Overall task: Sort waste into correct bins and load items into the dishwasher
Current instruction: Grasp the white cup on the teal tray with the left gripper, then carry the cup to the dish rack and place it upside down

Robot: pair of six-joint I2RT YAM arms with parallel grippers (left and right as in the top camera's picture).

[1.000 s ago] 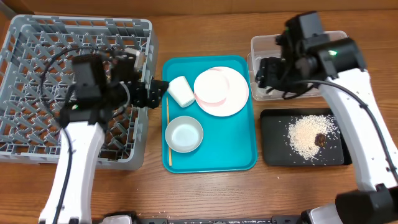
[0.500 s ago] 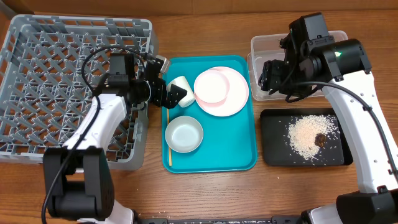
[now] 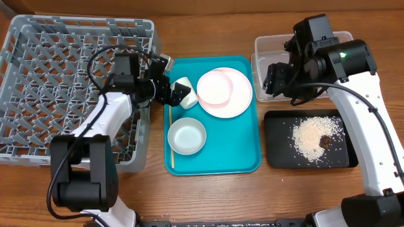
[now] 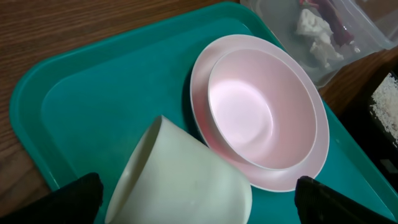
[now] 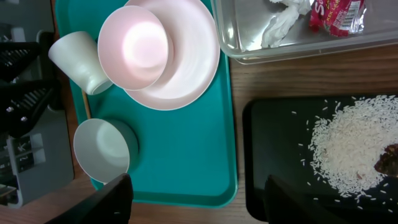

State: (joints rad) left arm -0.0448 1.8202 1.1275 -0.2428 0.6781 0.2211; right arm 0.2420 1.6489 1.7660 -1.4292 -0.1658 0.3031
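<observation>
A small white cup (image 3: 185, 88) lies tilted on the teal tray, beside the stacked large plate (image 3: 238, 104) and small bowl (image 3: 214, 88). My left gripper (image 3: 174, 93) is open, one finger on each side of the cup (image 4: 180, 180); the right finger stands apart from it. A pale grey bowl (image 3: 187, 136) and a thin wooden stick (image 3: 170, 135) lie on the same tray. My right gripper (image 3: 278, 79) is open and empty, hovering by the clear tub (image 3: 265, 43). The tub holds the red wrapper (image 5: 336, 14) and white paper scrap (image 5: 283, 22). Rice (image 3: 312, 135) and the brown lump (image 3: 324, 142) lie on the black tray (image 3: 278, 154).
The grey dish rack (image 3: 38, 94) fills the left side, with my left arm reaching across its right wall. The teal tray (image 3: 233, 151) sits in the middle between the rack and the bins. Bare wooden table runs along the front edge.
My left gripper has moved right from the rack's edge to the white cup, and the cup still lies on its side. The right arm has barely moved.
</observation>
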